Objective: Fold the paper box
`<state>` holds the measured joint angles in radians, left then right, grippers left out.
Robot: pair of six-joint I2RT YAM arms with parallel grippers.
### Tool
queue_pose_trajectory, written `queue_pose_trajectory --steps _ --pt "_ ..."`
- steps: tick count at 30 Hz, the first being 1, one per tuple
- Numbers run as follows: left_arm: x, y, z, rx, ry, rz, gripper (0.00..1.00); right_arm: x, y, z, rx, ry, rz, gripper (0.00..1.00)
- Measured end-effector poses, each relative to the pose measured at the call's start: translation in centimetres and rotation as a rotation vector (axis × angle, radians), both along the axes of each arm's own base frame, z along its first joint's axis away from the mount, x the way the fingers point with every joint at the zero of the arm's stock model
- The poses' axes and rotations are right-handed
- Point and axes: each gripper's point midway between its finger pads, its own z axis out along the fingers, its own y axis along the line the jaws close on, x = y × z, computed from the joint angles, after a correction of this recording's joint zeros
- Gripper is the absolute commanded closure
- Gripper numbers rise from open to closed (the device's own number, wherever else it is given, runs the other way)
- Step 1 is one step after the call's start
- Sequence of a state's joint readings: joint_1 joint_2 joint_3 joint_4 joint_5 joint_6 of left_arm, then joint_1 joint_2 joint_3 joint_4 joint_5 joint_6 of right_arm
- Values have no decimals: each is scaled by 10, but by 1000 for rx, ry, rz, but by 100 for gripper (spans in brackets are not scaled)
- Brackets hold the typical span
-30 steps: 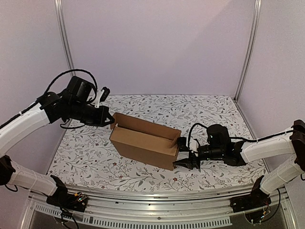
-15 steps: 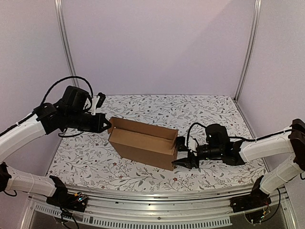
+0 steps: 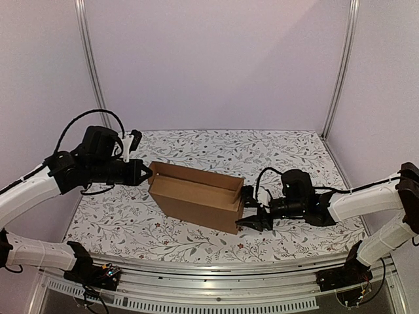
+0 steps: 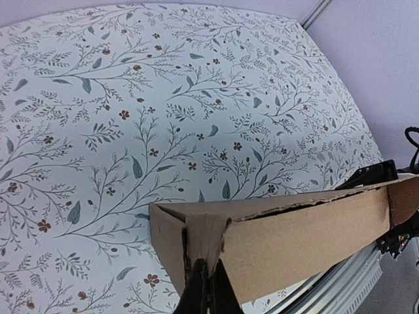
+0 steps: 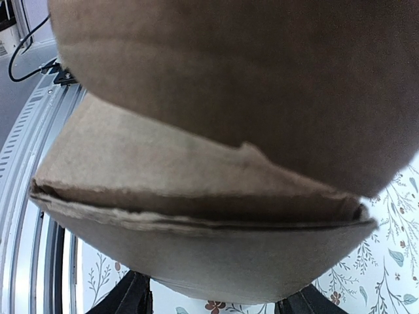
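Nearest you, the right gripper sits at the right end of the paper box. Its fingers stand apart on either side of the layered end flaps. The wrist view is too close and blurred to show whether they press the cardboard.

The box is held up off the floral table, slightly left of the middle and angled, with its right end nearer you. Its long walls are up and the top is open, so you can count the main shape as formed. The right end looks unfinished, with loose layers bulging rather than lying flat and tucked.

Farther back, the left gripper meets the box's left end. Its fingers are pressed together with their tips at the creased corner fold. You cannot tell whether any cardboard is pinched between them.

By my reading, what is left is seating and locking the end flaps on both sides. No lid or closed top shows.
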<state>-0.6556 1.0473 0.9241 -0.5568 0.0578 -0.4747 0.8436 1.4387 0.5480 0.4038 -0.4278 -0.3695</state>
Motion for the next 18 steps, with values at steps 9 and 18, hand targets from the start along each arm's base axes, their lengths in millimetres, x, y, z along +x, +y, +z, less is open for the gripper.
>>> queue_pose_trajectory --steps 9,18 --pt "-1 -1 -7 9 -29 22 100 3 -1 0 5 34 -21 67" --pt "4 0 -14 69 -51 66 100 5 2 -1 6 69 -34 67"
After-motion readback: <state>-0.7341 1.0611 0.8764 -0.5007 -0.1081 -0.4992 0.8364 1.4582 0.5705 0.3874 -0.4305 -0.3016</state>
